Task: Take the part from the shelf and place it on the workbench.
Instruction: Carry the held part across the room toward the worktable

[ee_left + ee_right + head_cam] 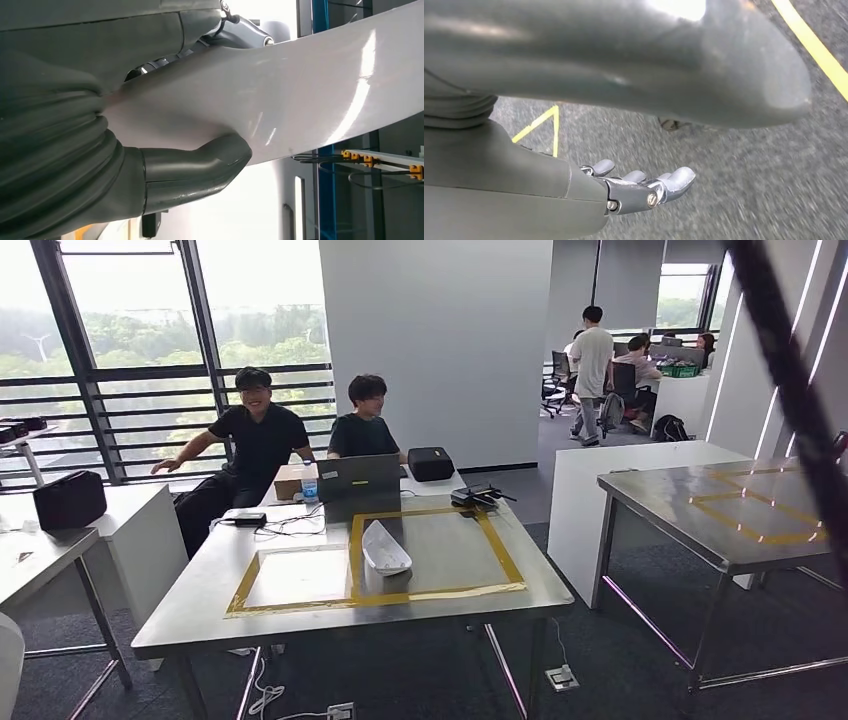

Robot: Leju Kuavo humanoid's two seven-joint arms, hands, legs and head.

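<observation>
Across the left wrist view, the white part (280,95) is clamped between thumb (200,167) and fingers of the left hand (165,125), presumably for carrying. The right hand (634,187) hangs empty, fingers apart, over carpet. Centre of the head view, the workbench (300,615) already bears another white part (385,548).

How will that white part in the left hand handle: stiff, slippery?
Probably stiff: the white part keeps a smooth curved shape past the left hand. Likely slippery, since its surface is glossy with sharp highlights. Possibly light for its size: it looks like a thin shell, and the thumb grips it.
</observation>
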